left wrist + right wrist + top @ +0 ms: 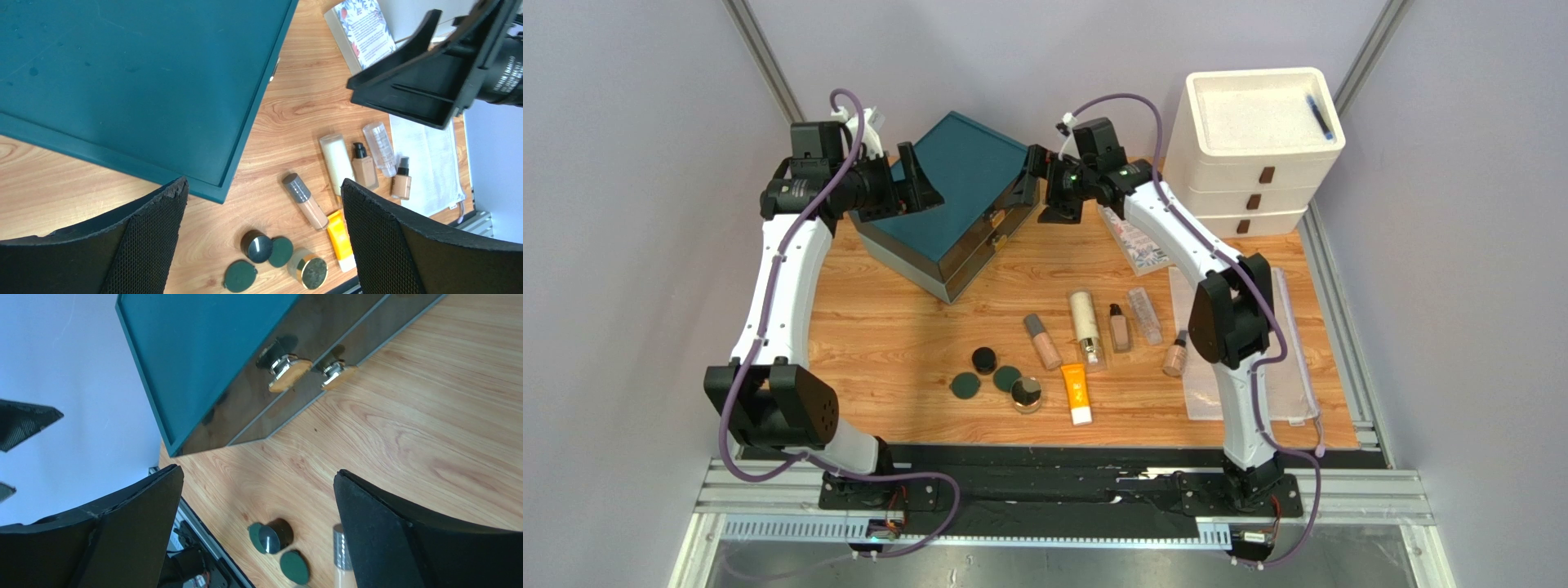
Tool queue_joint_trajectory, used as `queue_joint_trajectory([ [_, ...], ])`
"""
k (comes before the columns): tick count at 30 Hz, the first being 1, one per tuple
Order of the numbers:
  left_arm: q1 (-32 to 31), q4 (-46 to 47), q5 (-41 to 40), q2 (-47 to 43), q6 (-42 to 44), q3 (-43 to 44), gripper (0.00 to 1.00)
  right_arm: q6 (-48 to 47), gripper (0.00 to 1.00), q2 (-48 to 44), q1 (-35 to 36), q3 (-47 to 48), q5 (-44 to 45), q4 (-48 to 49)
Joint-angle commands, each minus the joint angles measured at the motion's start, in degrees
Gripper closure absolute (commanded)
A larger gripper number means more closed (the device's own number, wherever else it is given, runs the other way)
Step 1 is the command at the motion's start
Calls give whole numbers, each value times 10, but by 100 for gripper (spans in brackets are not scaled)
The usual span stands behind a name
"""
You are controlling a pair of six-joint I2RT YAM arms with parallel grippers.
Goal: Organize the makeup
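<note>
left pincer (pixel 916 180) and right pincer (pixel 1035 186) hover raised, far forward, tips facing each other, both spread wide.

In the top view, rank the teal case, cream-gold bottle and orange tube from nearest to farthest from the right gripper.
From the right gripper:
1. Teal case, just beside it at the table's far side.
2. Cream-gold bottle, mid-table.
3. Orange tube, by the near edge.

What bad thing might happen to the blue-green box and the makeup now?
The left gripper and right gripper hang open at opposite sides of the teal box; an uneven squeeze might twist it. Tipping it might let its knobbed drawers slide out. The bottles lie close together; grabbing one may knock others.
</note>
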Motion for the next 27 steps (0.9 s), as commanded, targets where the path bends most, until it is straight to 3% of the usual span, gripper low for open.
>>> queue_joint_trajectory([
  [1, 0, -19, -7, 13, -7, 39, 2, 58, 0, 43, 13, 57, -4, 25],
  [3, 0, -22, 2, 26, -6, 41, 7, 86, 0, 59, 16, 61, 1, 38],
  [5, 0, -22, 7, 36, -5, 42, 23, 95, 0, 78, 14, 71, 9, 37],
  [6, 0, -25, 10, 47, -4, 47, 41, 99, 1, 84, 14, 86, 11, 30],
  [7, 0, -28, 14, 55, -2, 50, 51, 101, 1, 90, 14, 92, 17, 27],
  [8, 0, -33, 17, 73, 0, 62, 71, 103, 2, 103, 13, 104, 17, 25],
  [10, -1, -61, 16, 96, 3, 82, 95, 118, 7, 114, 12, 112, 13, 26],
  [11, -2, -73, 14, 120, 4, 104, 100, 124, 9, 126, 10, 117, 11, 30],
  [19, -17, -121, -47, 175, 9, 148, 100, 157, 21, 168, -4, 146, 11, 40],
  [27, -41, -154, -76, 221, 9, 173, 100, 180, 25, 215, -10, 191, 0, 52],
])
